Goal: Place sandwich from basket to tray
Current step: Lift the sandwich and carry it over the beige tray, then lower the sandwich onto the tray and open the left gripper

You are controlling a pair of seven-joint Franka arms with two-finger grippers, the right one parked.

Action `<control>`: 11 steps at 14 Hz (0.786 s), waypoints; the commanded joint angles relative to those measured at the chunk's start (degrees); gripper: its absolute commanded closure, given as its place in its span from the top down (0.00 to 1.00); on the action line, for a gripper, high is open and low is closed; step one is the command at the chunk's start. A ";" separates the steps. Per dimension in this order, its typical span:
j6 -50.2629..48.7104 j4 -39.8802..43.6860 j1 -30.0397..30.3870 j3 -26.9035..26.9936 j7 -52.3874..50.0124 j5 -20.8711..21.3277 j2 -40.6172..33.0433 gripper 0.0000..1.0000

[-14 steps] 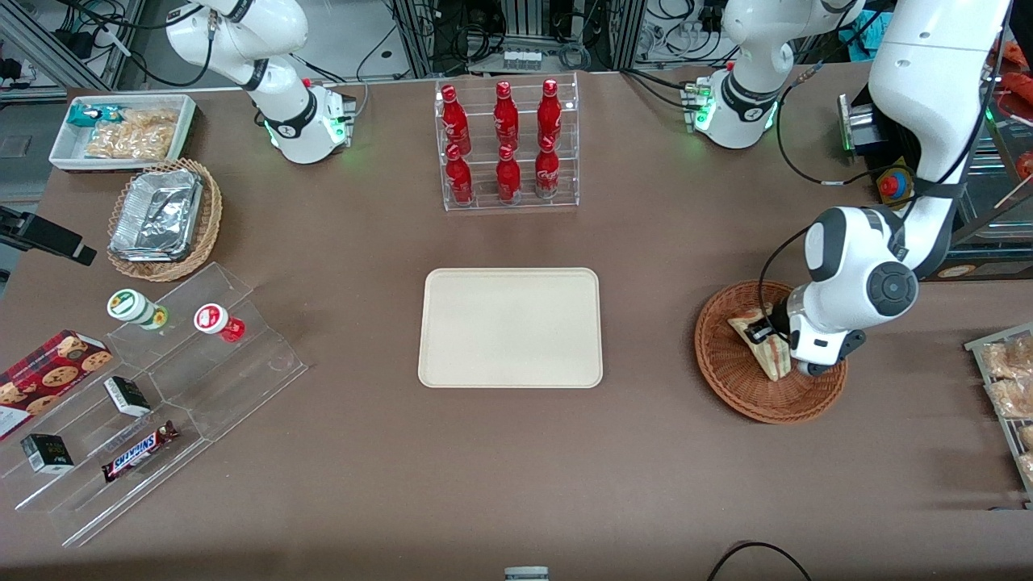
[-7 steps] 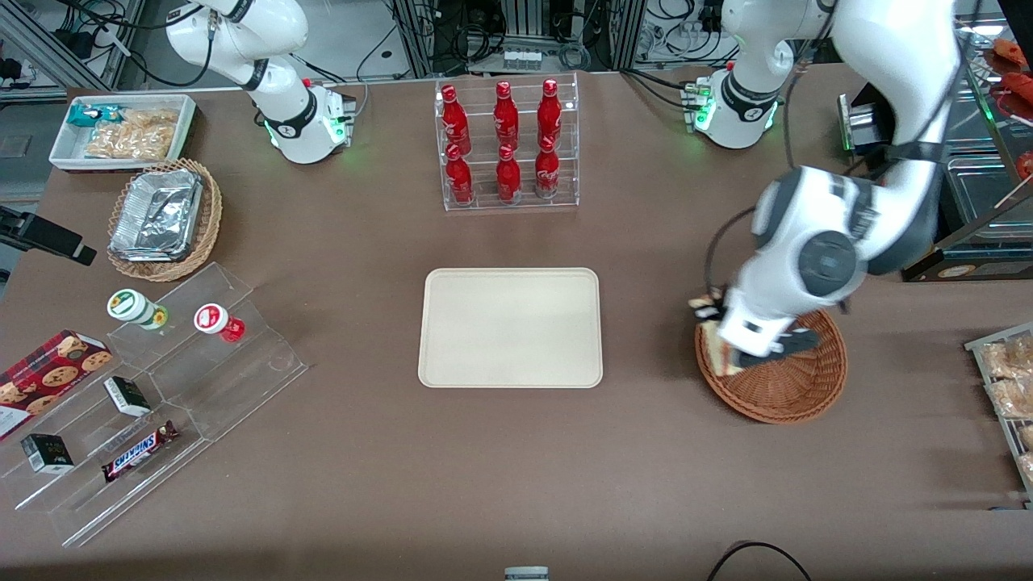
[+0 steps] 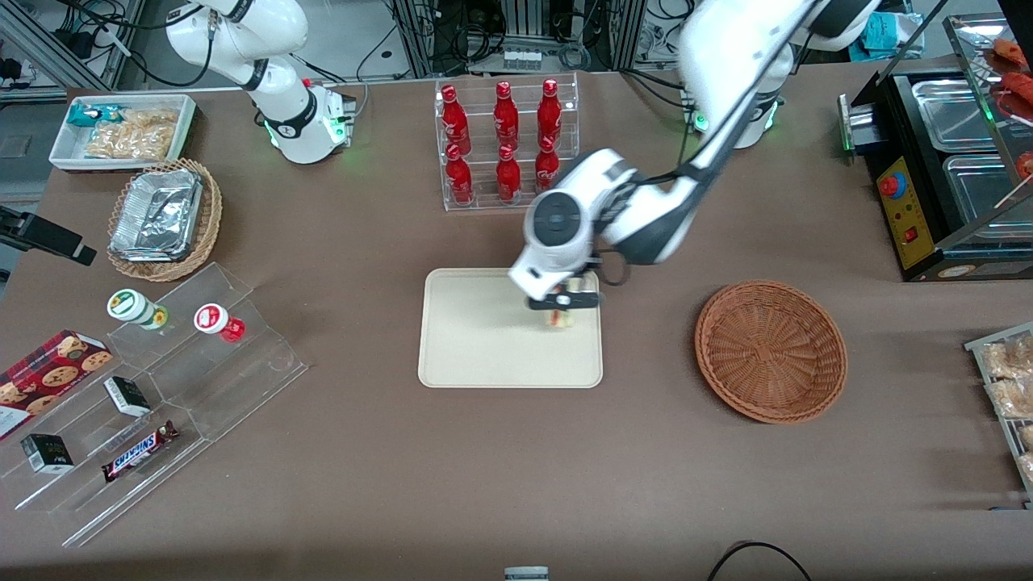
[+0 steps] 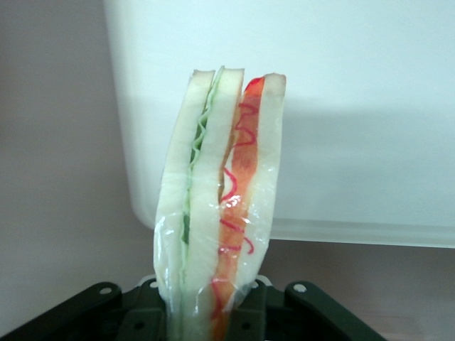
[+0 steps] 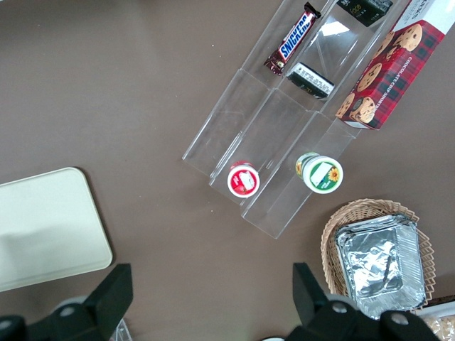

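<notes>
My left gripper (image 3: pixel 562 304) hangs over the cream tray (image 3: pixel 484 339), near the tray's edge that faces the basket. It is shut on the sandwich (image 3: pixel 560 316), a wrapped wedge of white bread with red and green filling. In the left wrist view the sandwich (image 4: pixel 217 213) stands on edge between the black fingers (image 4: pixel 142 316), with the tray (image 4: pixel 355 106) beneath it. The reddish-brown wicker basket (image 3: pixel 771 351) lies toward the working arm's end of the table with nothing in it.
A clear rack of red bottles (image 3: pixel 507 145) stands farther from the front camera than the tray. Toward the parked arm's end are a tan basket with a foil container (image 3: pixel 161 216), a white snack bin (image 3: pixel 121 129) and clear stepped shelves (image 3: pixel 161 395) with snacks.
The left arm has lifted the sandwich out of the basket and swung it across to above the tray. The basket now holds nothing.
</notes>
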 commanded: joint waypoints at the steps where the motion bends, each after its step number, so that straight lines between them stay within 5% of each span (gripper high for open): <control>1: -0.54 11.54 -3.13 0.95 -2.41 0.90 8.90 0.22; 5: 6.58 13.58 -4.72 1.04 -5.74 1.59 13.75 0.22; 7: 6.94 14.28 -4.72 1.13 -7.16 3.00 14.20 0.40; 9: 6.59 14.72 -4.46 2.09 -6.99 3.44 13.59 1.00; 11: 6.15 15.07 -4.28 3.76 -6.99 3.80 11.40 1.00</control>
